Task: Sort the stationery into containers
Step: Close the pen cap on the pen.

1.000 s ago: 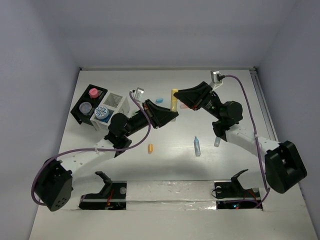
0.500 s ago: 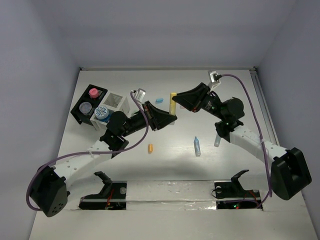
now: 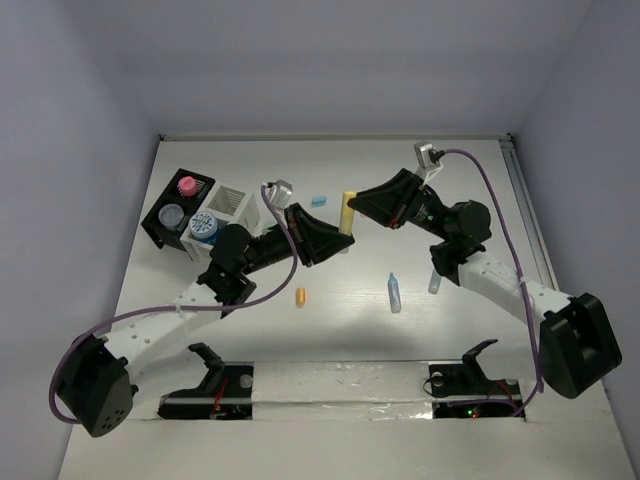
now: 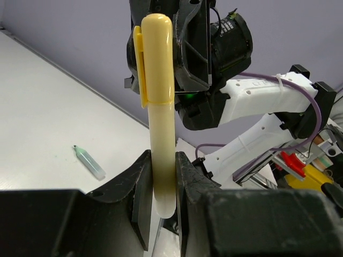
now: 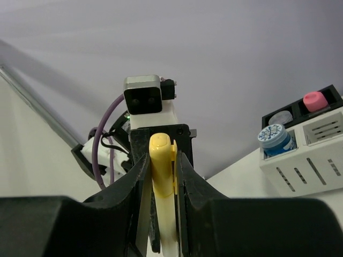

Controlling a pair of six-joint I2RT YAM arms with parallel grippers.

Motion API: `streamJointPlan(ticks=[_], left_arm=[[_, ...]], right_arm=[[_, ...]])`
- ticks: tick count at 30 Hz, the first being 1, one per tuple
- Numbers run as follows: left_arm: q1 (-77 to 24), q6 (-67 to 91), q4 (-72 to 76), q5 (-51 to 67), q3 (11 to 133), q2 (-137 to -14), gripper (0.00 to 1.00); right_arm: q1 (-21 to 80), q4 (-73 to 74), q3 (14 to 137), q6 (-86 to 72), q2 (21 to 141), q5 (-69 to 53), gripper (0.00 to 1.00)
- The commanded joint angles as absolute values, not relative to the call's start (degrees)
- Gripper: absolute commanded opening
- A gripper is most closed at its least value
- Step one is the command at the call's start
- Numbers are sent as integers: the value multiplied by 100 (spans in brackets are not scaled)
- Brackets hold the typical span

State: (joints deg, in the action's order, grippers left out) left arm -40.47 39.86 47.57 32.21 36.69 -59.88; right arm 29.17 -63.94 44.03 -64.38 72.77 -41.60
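1. The left hand [image 3: 343,235] is clenched on the yellow marker [image 3: 347,211]. In the left wrist view its two fingers [image 4: 141,187] press the lower part of the body from both sides, and the rounded bottom end shows between them.
2. In that view the marker stands upright, with the cap and its clip at the top, directly in front of the right hand [image 3: 353,202].
3. The right hand is grasping the same marker at the cap end. In the right wrist view its fingers [image 5: 138,176] lie against both sides of the cap.
4. So the marker is held between the two hands, above the tabletop [image 3: 450,170], a little to the right of the white box [image 3: 233,202].
5. The black tray [image 3: 160,228] sits at the far left, touching the white box. A pink tub [image 3: 185,185] and a grey-lidded tub [image 3: 172,214] are in the tray. A blue-lidded tub [image 3: 204,226] is at the end of the box next to the tray.
6. An orange stick [image 3: 300,296], a blue stick [image 3: 395,293] and a small blue piece [image 3: 319,200] lie loose on the tabletop, all apart from both hands.
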Motion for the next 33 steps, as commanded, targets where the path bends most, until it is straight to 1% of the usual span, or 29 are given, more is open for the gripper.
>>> streamJointPlan(ticks=[1,2,3,6,11,21,30,33], left_arm=[[-3850,3665,6064,2101,4254,-5669,0],[-3850,3682,6082,2109,4280,-5660,0],[-3850,3726,6099,2127,4332,-5643,0],[-3850,3753,5969,2101,4551,-5616,0],[-3850,3954,5827,2319,4965,-5748,0],[-3745,4008,5739,2443,5528,-5906,0],[-3744,3999,5661,2593,5932,-6091,0],[-3621,3946,5546,2593,5994,-6038,0]], right_arm=[[3120,-5919,4201,-6533,7234,-5836,0],[3120,-5480,4201,-6252,7059,-5653,0],[3120,-4719,4227,-5657,6971,-5582,0],[3120,-4369,4166,-5240,6795,-5476,0],[3234,-3201,4043,-4353,6645,-5142,0],[3515,-3014,3252,-4174,6539,-4887,0],[4025,-3129,3015,-4157,6785,-4737,0],[4025,-3217,2901,-4192,6777,-4667,0]])
